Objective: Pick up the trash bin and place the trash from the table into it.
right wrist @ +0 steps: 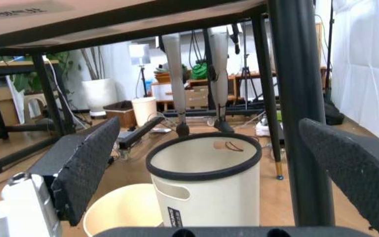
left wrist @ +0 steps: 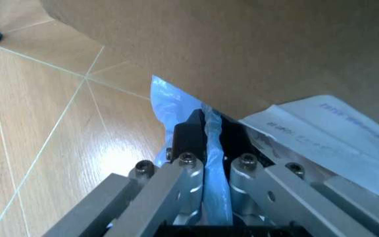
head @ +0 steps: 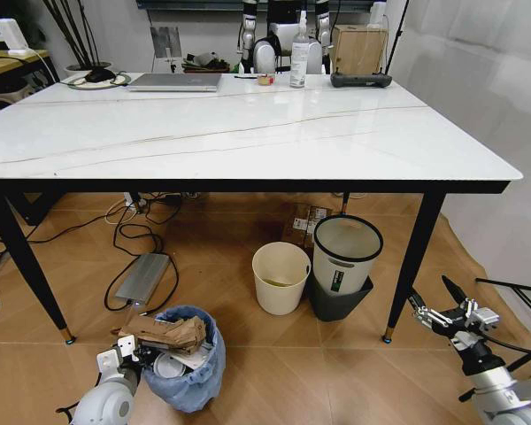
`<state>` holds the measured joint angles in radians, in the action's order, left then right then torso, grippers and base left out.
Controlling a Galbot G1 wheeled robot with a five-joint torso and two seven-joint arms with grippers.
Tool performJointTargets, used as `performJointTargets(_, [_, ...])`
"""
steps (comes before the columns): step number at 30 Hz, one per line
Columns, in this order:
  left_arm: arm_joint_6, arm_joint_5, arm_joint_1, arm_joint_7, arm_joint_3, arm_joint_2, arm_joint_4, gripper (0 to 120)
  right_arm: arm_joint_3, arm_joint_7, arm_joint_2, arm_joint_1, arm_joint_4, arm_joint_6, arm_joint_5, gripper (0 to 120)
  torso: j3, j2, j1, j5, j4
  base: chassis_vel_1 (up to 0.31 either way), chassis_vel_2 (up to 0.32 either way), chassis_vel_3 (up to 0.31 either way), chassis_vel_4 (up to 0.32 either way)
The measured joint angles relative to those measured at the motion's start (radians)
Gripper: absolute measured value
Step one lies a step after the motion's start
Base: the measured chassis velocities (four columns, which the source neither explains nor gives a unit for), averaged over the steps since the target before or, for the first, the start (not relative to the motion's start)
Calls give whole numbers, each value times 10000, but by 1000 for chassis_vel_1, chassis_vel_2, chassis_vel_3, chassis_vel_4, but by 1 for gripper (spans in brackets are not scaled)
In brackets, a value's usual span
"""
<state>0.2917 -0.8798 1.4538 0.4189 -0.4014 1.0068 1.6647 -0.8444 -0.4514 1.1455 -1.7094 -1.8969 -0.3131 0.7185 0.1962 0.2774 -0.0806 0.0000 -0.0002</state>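
The trash bin (head: 193, 372), lined with a crinkly light-blue bag, is low at the front left, in front of the table (head: 248, 133). Trash fills it: a brown paper bag (head: 165, 333) lies across the top with white scraps (head: 173, 363) under it. My left gripper (head: 144, 354) is shut on the bin's left rim; in the left wrist view my left gripper (left wrist: 210, 133) pinches a fold of the blue bag (left wrist: 166, 98), with the brown paper bag (left wrist: 242, 44) just beyond. My right gripper (head: 435, 301) hangs open and holds nothing, low beside the table's right front leg (head: 414, 257).
A cream bucket (head: 280, 276) and a white-and-dark-grey bin (head: 343, 261) stand under the table. In the right wrist view that bin (right wrist: 206, 182) is straight ahead. Cables and a grey power brick (head: 143, 277) lie on the floor. A laptop (head: 175, 81), bottle (head: 298, 53) and controller (head: 361, 80) sit on the table's far edge.
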Motion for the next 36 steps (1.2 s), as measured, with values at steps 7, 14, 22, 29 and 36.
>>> performJointTargets(7, [-84,13,-27,-93,-1,19,-81,6,0,0,0,0,0,0,0,100,0,1,0,2,0,0,0,0,0])
performJointTargets(14, [-158,21,-52,-174,-57,25,-174,15,0,0,0,0,0,0,0,100,0,1,0,0,0,0,0,0,0])
performJointTargets(22, [-201,-58,50,-257,-124,-21,-164,23,0,0,0,0,0,0,0,100,1,1,0,0,0,0,0,0,0])
performJointTargets(29, [-229,-154,182,-308,-194,-48,-42,25,0,0,0,0,0,0,0,100,1,1,0,0,0,0,0,0,0])
performJointTargets(36, [-213,-285,374,-302,-229,-142,178,28,0,0,0,0,0,0,0,100,1,1,0,0,0,0,0,0,0])
